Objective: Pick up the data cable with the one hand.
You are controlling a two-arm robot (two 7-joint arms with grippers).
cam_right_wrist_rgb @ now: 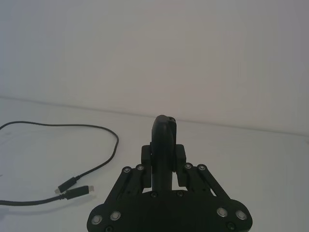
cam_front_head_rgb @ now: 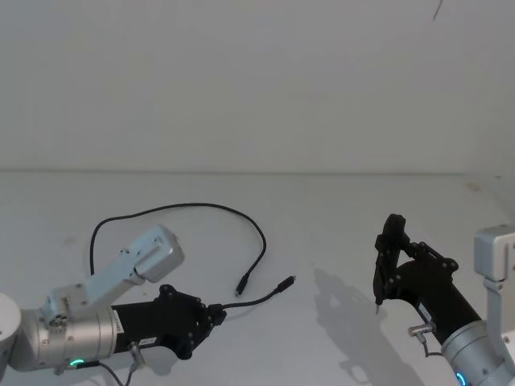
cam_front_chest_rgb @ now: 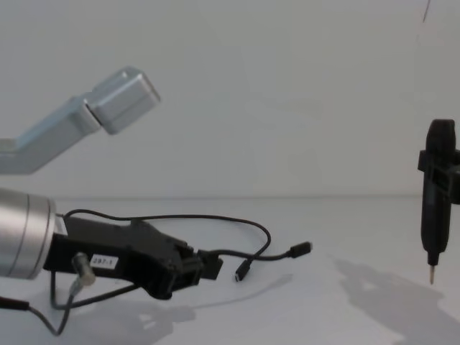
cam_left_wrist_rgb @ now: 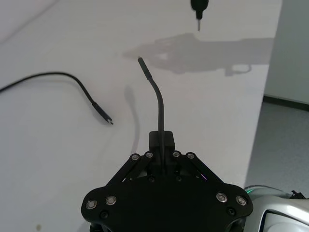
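Data cable (cam_left_wrist_rgb: 161, 113) is pinched between the closed jaws of the left gripper (cam_left_wrist_rgb: 161, 141), which reaches in low over the white table (cam_front_head_rgb: 338, 209) on the robot's near left. From the pinch, one short branch sticks forward clear of the surface. Its plug (cam_left_wrist_rgb: 141, 61) is in the air, with a shadow on the table under it. The second plug (cam_left_wrist_rgb: 103, 117) lies on the table just beside that branch. From it the long cord runs flat toward the back, curves round to the left and comes forward again behind the gripper's arm. The gripper body carries a small white label (cam_front_chest_rgb: 103, 263) and joins a thick silver cylinder (cam_front_chest_rgb: 25, 233). Well apart on the right, the right gripper (cam_front_head_rgb: 400, 269) hangs above the table, clamped on a black pen-shaped tool (cam_front_chest_rgb: 435, 194); the tool's thin metal tip points down.
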